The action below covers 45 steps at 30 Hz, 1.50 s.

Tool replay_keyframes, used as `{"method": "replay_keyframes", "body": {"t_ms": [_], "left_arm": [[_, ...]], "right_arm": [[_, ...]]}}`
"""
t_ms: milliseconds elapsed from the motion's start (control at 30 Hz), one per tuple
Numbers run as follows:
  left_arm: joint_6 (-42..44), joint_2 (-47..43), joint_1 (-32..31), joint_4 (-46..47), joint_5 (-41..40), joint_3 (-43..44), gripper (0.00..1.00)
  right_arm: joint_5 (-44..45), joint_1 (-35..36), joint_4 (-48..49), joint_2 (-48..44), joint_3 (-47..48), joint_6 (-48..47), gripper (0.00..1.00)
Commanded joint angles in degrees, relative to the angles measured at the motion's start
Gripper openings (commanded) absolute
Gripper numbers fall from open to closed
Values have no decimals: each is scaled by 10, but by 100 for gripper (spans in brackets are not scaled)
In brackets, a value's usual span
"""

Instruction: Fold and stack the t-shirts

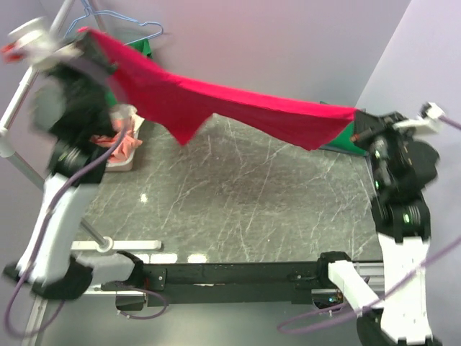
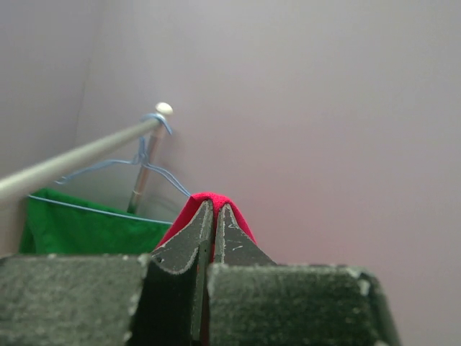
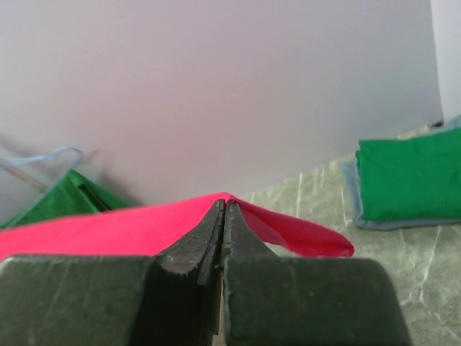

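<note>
The red t-shirt (image 1: 216, 101) hangs stretched in the air above the dark marble table (image 1: 238, 209), held between both grippers. My left gripper (image 1: 86, 40) is shut on its upper left end, raised high; red cloth wraps its tips (image 2: 209, 198). My right gripper (image 1: 358, 119) is shut on the right end, lower down; red cloth (image 3: 94, 231) spreads left of its tips. A folded green t-shirt (image 3: 407, 180) lies on a folded grey one (image 3: 351, 194) at the table's far right. Another green shirt (image 2: 79, 231) hangs on a hanger at the back left.
A metal rack rail (image 2: 72, 160) with blue wire hangers (image 1: 115, 21) stands at the back left. A bin with pinkish cloth (image 1: 122, 144) sits by the table's left edge. Purple walls close the back and right.
</note>
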Motion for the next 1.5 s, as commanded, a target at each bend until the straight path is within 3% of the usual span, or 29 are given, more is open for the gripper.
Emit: {"method": "replay_keyframes", "body": {"t_ms": [0, 133, 300, 500, 833, 1133, 1300, 1400, 1467], "left_arm": [[-29, -126, 1, 5, 10, -65, 1], [-32, -194, 1, -8, 6, -101, 1], [-28, -194, 1, -9, 13, -75, 1], [-8, -115, 1, 22, 9, -31, 1], [12, 118, 13, 81, -24, -3, 1], [30, 294, 62, 27, -17, 208, 1], [56, 299, 67, 10, 0, 273, 1], [46, 259, 67, -5, 12, 262, 1], [32, 234, 67, -8, 20, 212, 1]], "right_arm": [[-6, -5, -10, -74, -16, -12, 0], [0, -4, -34, -107, -6, -23, 0], [1, -5, -34, -104, 21, -25, 0], [-2, -5, 4, -46, 35, -20, 0], [-19, -5, 95, 91, -8, -1, 0], [-42, -15, 120, 181, 58, -7, 0], [-47, -15, 109, 180, 83, -10, 0], [-56, -15, 112, 164, 75, -11, 0], [-63, -15, 103, 158, 63, -7, 0]]}}
